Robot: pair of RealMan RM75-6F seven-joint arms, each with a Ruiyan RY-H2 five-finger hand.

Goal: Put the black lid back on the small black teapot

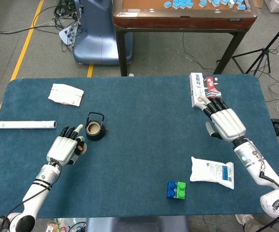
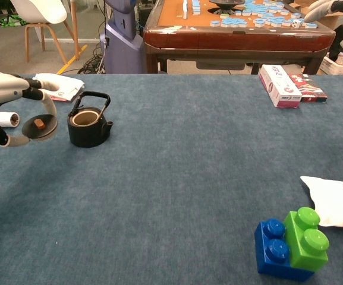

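Observation:
The small black teapot (image 1: 95,129) (image 2: 88,126) stands uncovered on the blue table, its handle upright and its rim bare. My left hand (image 1: 65,147) (image 2: 8,98) holds the black lid (image 2: 40,126) (image 1: 80,147) by its edge, pinched between thumb and a finger, lifted off the cloth just left of the pot. The lid's small brown knob faces the chest camera. My right hand (image 1: 225,122) hovers far to the right with its fingers spread and nothing in it; the chest view shows it only at its top right corner.
A white tube (image 1: 24,124) lies at the left edge and a white packet (image 1: 66,94) behind the pot. A red-and-white box (image 1: 201,88) sits by my right hand. A white pouch (image 1: 212,172) and blue-green bricks (image 1: 176,190) lie front right.

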